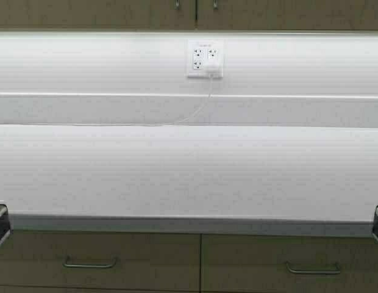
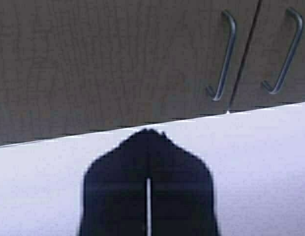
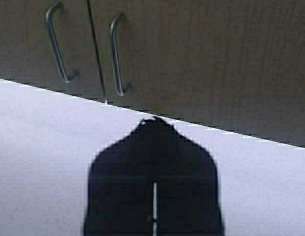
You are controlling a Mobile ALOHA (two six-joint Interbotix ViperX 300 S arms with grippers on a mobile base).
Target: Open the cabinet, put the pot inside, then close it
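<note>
- Beige-tan wall cabinet [image 1: 195, 12] with slim metal handles [image 2: 224, 56] stood shut at the far edge.
- Left gripper [image 2: 148, 147] and right gripper [image 3: 154, 135] were closed, holding nothing, above the white counter [image 1: 189, 171].

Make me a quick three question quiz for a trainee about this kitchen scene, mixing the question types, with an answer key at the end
1. True or false: the cabinet doors are shut.
2. What is plugged into the wall outlet? A) a white charger with a cable B) a kettle C) nothing
3. In the wrist views, how do the left gripper and right gripper hold their fingers?

Key:
1. True; both doors meet at the seam between the two handles.
2. A.
3. Both are shut, with only a thin line between the fingers. The pot is not in view.
</note>
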